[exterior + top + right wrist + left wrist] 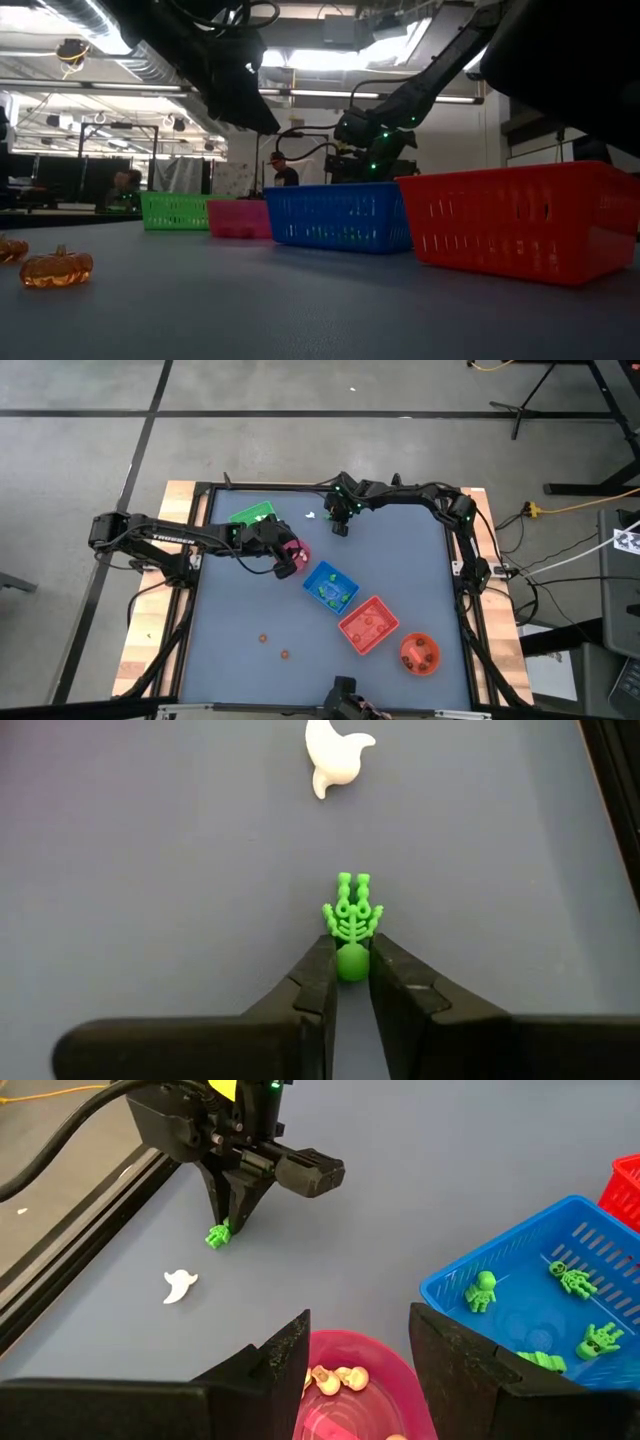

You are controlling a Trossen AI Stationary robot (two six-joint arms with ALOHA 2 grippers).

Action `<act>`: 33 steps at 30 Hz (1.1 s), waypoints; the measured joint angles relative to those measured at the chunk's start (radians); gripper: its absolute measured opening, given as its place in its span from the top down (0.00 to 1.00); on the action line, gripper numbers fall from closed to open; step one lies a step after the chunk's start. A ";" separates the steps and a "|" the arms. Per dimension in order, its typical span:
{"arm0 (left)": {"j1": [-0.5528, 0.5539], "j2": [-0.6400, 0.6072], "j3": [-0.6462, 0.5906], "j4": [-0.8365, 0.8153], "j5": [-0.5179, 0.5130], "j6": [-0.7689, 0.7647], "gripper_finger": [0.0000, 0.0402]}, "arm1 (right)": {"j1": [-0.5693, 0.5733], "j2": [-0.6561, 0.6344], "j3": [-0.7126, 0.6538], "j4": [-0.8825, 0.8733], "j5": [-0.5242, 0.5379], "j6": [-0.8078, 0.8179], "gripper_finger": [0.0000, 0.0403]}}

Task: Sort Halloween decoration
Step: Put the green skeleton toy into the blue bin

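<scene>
Right hand (351, 967): low at the far side of the bench (250, 615); fingers pinched together on the round head of a green skeleton (351, 925), whose body lies flat on the surface and points away from the hand
White ghost (333, 755): lying on the bench near the green skeleton, apart from it; untouched
Left hand (360, 1350): hanging over the pink bowl (350, 1390); fingers apart, nothing between them
Pink bowl contents: a few pale trinkets (335, 1377), cream and tan; exact shapes too small to tell
Blue tray (330, 585): just beside the pink bowl; several green figures (575, 1280) lie inside it
Green tray (252, 516): near the far left corner of the bench, behind the left arm; white pieces inside
Red tray (368, 625): beside the blue tray, toward the near side; a few small pieces inside
Orange bowl (419, 653): near the front right of the bench, next to the red tray
Loose pumpkins (56, 267): orange and translucent; sitting on the open bench at the near left, well apart from the containers
</scene>
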State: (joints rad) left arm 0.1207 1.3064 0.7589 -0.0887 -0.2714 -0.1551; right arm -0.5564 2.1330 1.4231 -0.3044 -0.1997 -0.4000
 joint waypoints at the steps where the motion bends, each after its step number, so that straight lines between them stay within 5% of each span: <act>1: 0.000 0.000 0.000 0.000 0.000 0.000 0.61 | 0.000 0.000 0.000 0.000 0.000 0.000 0.87; 22: 0.000 0.000 0.000 0.000 0.000 0.000 0.61 | 0.000 0.000 0.000 -0.002 0.000 0.000 0.87; 33: 0.000 0.000 0.000 0.000 0.000 0.000 0.61 | 0.000 -0.002 0.058 -0.067 0.034 0.000 0.95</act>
State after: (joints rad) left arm 0.1207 1.3067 0.7593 -0.0890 -0.2713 -0.1548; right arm -0.5564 2.1307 1.4808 -0.3710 -0.1658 -0.4004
